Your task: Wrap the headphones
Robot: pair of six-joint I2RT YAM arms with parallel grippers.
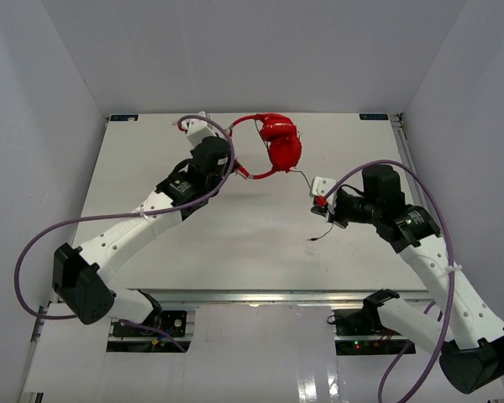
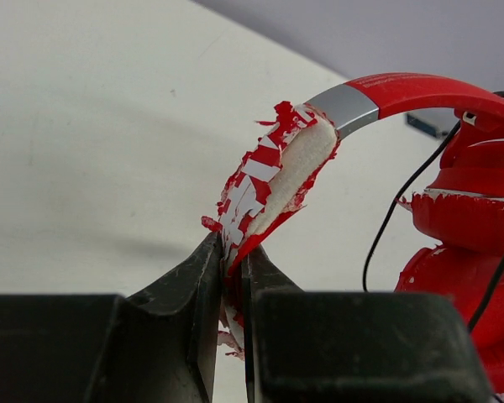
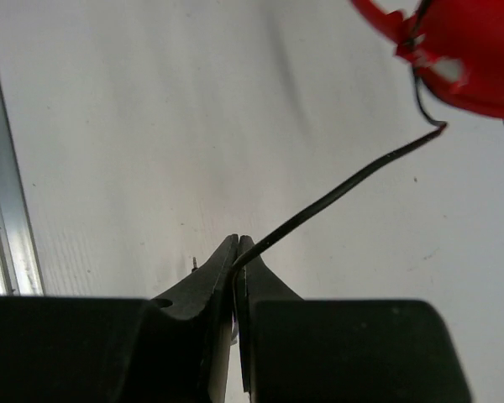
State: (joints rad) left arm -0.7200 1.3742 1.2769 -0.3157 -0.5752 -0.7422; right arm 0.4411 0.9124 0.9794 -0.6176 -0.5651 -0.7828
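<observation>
Left tool [image 2: 233, 252] is clamped on the flaky headband [image 2: 273, 180] of the headphones [image 1: 281, 147], ear cups just ahead to its right over the counter [image 1: 235, 243], and the right tool [image 3: 237, 245] is pinched tight on the cable [image 3: 344, 189], which runs ahead-left up to the cups.

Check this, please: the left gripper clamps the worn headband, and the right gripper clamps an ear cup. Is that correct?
Not quite. The right gripper is shut on the thin black cable instead, as the right wrist view shows. The left gripper does clamp the worn headband.
</observation>
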